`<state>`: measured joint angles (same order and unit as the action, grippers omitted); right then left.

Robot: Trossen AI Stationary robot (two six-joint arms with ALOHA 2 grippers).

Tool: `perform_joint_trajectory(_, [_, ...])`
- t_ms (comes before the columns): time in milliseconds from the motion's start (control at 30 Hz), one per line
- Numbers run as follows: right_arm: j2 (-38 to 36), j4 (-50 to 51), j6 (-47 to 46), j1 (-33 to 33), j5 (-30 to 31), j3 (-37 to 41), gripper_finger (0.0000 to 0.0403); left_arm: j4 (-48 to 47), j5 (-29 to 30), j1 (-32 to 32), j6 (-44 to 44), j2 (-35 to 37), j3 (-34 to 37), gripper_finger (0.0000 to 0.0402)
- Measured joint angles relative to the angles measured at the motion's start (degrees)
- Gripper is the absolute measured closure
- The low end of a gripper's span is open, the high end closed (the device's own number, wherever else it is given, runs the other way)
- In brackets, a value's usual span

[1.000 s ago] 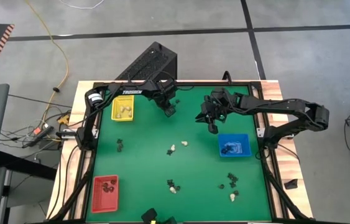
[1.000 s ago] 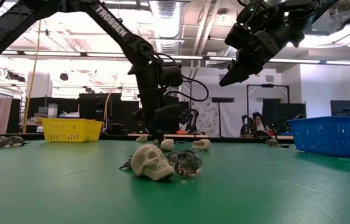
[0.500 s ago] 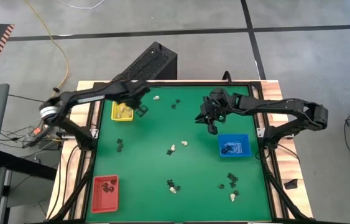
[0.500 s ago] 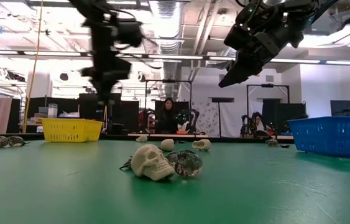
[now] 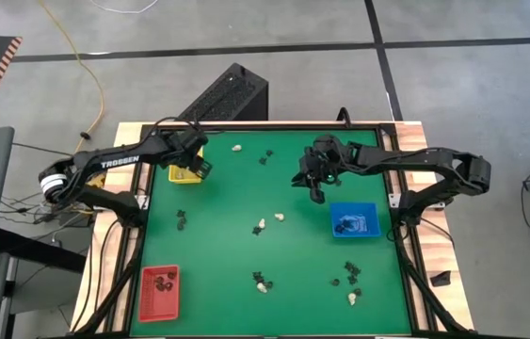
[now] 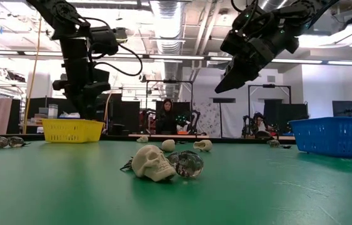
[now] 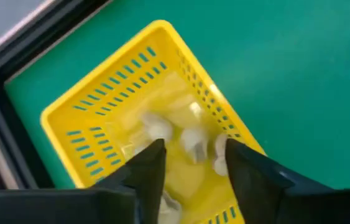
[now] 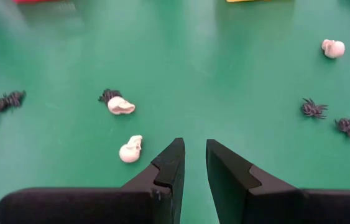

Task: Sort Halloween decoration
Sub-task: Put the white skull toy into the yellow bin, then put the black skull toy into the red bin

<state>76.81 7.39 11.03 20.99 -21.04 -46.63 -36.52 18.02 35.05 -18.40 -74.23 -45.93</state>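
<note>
A second ago the left gripper (image 5: 199,167) was out over the green mat near the back edge; since then the arm has swung back and it now hangs over the yellow tray (image 5: 182,173) at the mat's back left corner, with its fingers (image 7: 151,167) spread and nothing between them, several whitish skulls (image 7: 193,141) lying in the tray below. The right gripper (image 5: 316,193) has barely shifted, still raised over the back middle of the mat beside the blue tray (image 5: 370,226), its jaws a narrow gap apart with nothing seen in them. The rest of the Halloween decoration is scattered as before: a cream skull (image 6: 152,162) with a dark trinket against it near the front, two pale skulls (image 8: 125,127) with a black spider touching one at mid-mat, black spiders (image 8: 330,116) and one more skull toward the back edge. The red tray (image 5: 159,290) at front left holds dark pieces, too small to name. White lettering on the left arm (image 5: 119,162) in the high view probably reads TROSSEN, though it is hard to make out
</note>
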Motion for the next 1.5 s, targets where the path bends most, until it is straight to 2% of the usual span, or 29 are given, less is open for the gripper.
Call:
perform_joint_trajectory(133, [-0.03, -0.14, -3.37, -0.34, 0.03, 0.00, 0.0305, 0.08, 1.47, -0.01, 1.36, 0.01, -0.02, 0.0204])
perform_joint_trajectory(267, [-0.06, -0.19, -5.42, -1.38, 0.07, 0.00, 0.0305, 2.71, 1.44, -0.79, 4.40, 0.04, 0.00, 0.0189])
perform_joint_trajectory(433, [-0.06, -1.29, -5.47, -3.02, 0.44, 0.00, 0.0305, 11.43, -4.90, -5.45, 10.75, 0.04, -0.02, 0.0187])
perform_joint_trajectory(533, [-0.06, -2.52, -5.63, -3.90, 0.62, 0.00, 0.0305, 20.77, -12.95, -9.92, 16.97, 0.05, 0.95, 0.0187])
perform_joint_trajectory(633, [-0.10, -3.42, -5.61, -4.72, 0.70, 0.00, 0.0305, 33.41, -20.52, -14.95, 22.90, 0.06, 4.79, 0.0187])
perform_joint_trajectory(700, [-0.10, -3.49, -5.60, -5.01, 0.70, 0.00, 0.0305, 39.92, -20.56, -17.66, 23.90, 0.06, 7.68, 0.0187])
perform_joint_trajectory(767, [-0.10, -3.50, -5.60, -5.01, 0.70, 0.00, 0.0305, 41.35, -19.78, -19.18, 23.46, 0.05, 9.19, 0.0187])
perform_joint_trajectory(867, [-0.10, -3.42, -5.58, -4.94, 0.87, 0.00, 0.0305, 35.30, -19.24, -20.84, 18.29, 0.28, 9.10, 0.0187])
perform_joint_trajectory(1067, [-0.08, -3.38, -4.39, -4.88, 0.85, 0.00, 0.0305, 5.26, -18.84, -24.60, 0.33, 0.78, 3.33, 0.0187])
perform_joint_trajectory(1233, [0.03, -3.42, -2.11, -4.72, 0.87, 0.00, 0.0305, -13.80, -17.34, -27.19, -11.42, 0.78, -0.67, 0.0187])
perform_joint_trajectory(1367, [0.05, -3.27, -2.01, -4.75, 0.85, 0.00, 0.0305, -22.80, -18.18, -29.55, -20.46, 0.78, -0.80, 0.0187])
perform_joint_trajectory(1500, [0.08, -3.10, -2.01, -4.74, 0.85, 0.00, 0.0305, -24.19, -20.06, -32.92, -28.20, 0.77, 0.32, 0.0187])
